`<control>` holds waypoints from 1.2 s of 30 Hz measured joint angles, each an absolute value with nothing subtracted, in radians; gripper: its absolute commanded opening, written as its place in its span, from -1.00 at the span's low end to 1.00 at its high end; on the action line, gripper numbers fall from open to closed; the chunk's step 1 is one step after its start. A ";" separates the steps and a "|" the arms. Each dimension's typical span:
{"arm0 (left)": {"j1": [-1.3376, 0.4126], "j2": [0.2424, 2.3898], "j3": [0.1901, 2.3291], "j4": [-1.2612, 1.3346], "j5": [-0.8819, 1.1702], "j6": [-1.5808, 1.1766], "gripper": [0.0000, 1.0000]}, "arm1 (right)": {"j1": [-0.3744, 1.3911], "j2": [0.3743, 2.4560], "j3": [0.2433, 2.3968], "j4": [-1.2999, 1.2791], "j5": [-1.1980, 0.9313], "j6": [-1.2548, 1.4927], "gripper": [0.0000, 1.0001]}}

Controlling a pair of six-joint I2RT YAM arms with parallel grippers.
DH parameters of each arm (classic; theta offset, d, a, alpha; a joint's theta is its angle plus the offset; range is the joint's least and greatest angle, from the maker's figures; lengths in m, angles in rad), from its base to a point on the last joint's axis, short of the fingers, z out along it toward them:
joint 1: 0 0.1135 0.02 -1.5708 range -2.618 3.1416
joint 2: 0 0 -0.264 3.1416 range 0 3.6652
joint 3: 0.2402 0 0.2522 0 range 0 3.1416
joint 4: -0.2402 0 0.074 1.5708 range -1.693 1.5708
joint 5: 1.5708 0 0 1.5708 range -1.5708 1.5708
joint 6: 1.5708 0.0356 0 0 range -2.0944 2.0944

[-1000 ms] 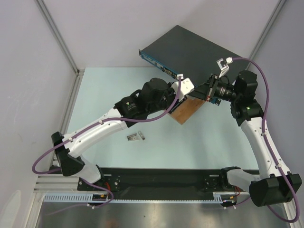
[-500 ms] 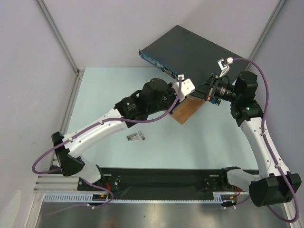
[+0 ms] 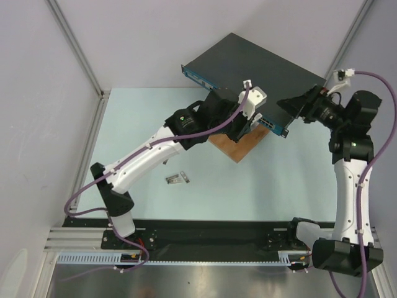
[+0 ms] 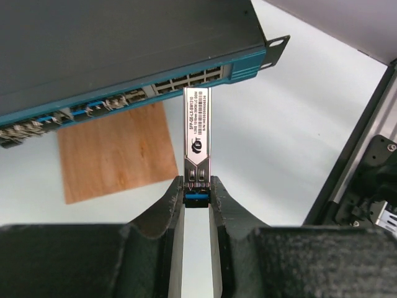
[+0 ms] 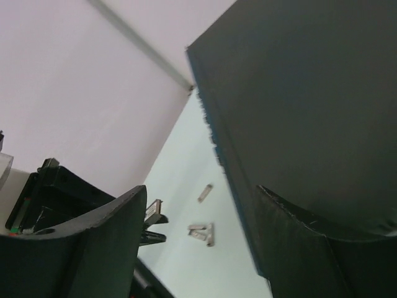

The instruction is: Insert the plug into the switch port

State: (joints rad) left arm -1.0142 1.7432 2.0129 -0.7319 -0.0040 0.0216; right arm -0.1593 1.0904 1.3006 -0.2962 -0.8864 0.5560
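Plug [image 4: 197,133] clamped in left gripper [image 4: 196,187], tip at switch [image 4: 124,49] ports.

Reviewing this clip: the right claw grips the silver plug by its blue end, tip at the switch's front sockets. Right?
No. The left claw grips the silver plug by its blue end, tip at the switch's front sockets; the left wrist view shows it.

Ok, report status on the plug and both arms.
Left fingers shut on plug tail. Plug tip at switch sockets, body mostly outside. Right fingers open, empty, by switch. Nothing between plug and sockets.
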 measured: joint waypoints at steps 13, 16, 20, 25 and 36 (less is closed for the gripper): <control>-1.014 1.915 2.165 -0.941 -0.062 -0.123 -0.99 | -0.383 1.069 1.207 -0.429 -0.832 0.473 0.57; -1.014 1.944 2.193 -0.950 -0.081 -0.124 -0.99 | -0.383 1.085 1.153 -0.413 -0.847 0.499 0.57; -1.006 1.963 2.209 -0.953 -0.103 -0.124 -0.99 | -0.377 1.107 1.095 -0.363 -0.874 0.548 0.56; -0.986 1.977 2.218 -0.952 -0.111 -0.123 -0.99 | -0.341 1.120 1.064 -0.300 -0.898 0.587 0.39; -0.959 2.014 2.278 -0.952 -0.121 -0.123 -0.99 | -0.321 1.120 1.045 -0.263 -0.893 0.648 -0.20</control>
State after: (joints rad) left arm -0.9588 2.0140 2.2784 -0.9516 -0.1211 -0.1230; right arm -0.3206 1.1202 1.0454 -0.2634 -0.8932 0.6479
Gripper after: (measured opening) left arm 0.212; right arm 0.646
